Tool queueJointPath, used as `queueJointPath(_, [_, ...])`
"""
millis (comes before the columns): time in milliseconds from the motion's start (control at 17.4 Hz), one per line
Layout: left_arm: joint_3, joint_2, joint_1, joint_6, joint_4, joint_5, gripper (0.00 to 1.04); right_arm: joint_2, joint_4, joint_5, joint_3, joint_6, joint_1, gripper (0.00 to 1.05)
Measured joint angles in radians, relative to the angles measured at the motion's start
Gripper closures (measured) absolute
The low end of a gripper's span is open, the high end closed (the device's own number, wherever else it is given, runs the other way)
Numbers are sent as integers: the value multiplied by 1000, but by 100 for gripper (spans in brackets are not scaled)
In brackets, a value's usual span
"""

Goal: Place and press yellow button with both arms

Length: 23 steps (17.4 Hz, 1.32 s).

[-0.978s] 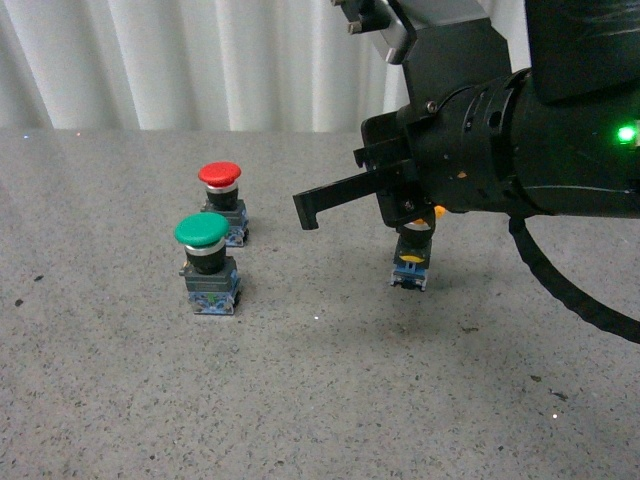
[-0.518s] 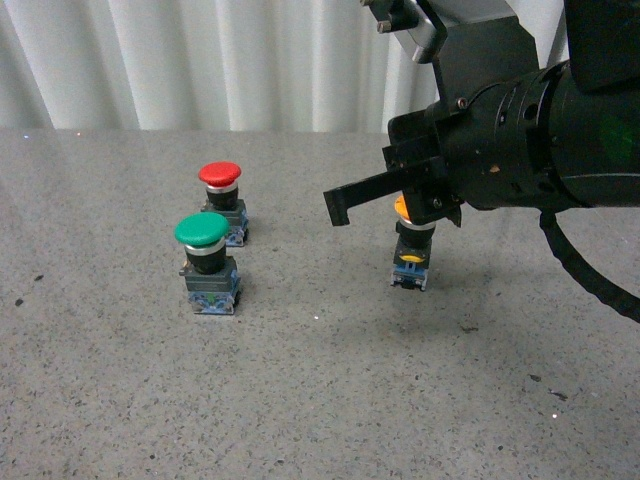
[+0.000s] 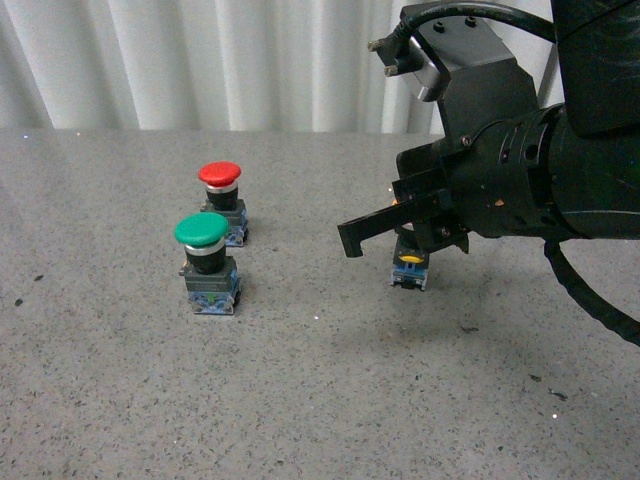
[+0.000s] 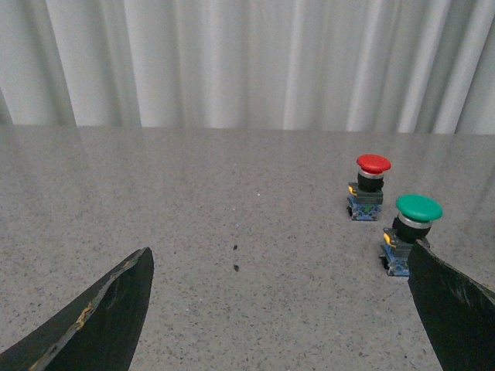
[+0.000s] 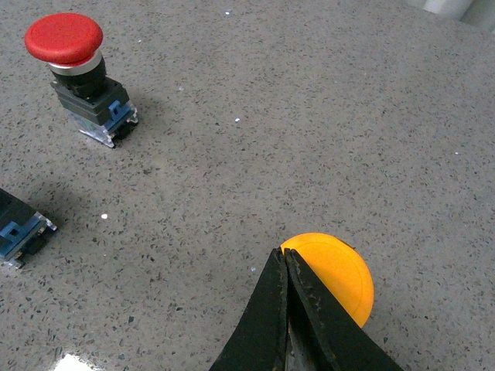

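Yellow mushroom-capped push button (image 5: 338,277): we judge it light, stiff, tippy; press cap centre. Black right gripper (image 5: 283,256) closed, left gripper (image 4: 280,249) wide.

We look across a grey speckled tabletop (image 3: 300,400), matte and stone-like, dotted with a few dark flecks (image 4: 234,258) and tiny bright glints. Behind its far edge hangs a white pleated curtain (image 3: 200,60) in vertical folds. The light is soft and even, and the shadows on the surface are faint.
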Motion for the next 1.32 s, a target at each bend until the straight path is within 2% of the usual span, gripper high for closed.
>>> queueJointPath(863, [0, 0, 0, 0, 0, 0, 7, 29, 3, 8, 5, -29, -2, 103])
queueJointPath(1036, [0, 0, 0, 0, 0, 0, 7, -17, 84, -12, -14, 1, -7, 103])
queueJointPath(1209, [0, 0, 0, 0, 0, 0, 7, -174, 209, -76, -15, 91, 3, 103])
queueJointPath(1324, [0, 0, 0, 0, 0, 0, 7, -292, 208, -101, -37, 143, 25, 103])
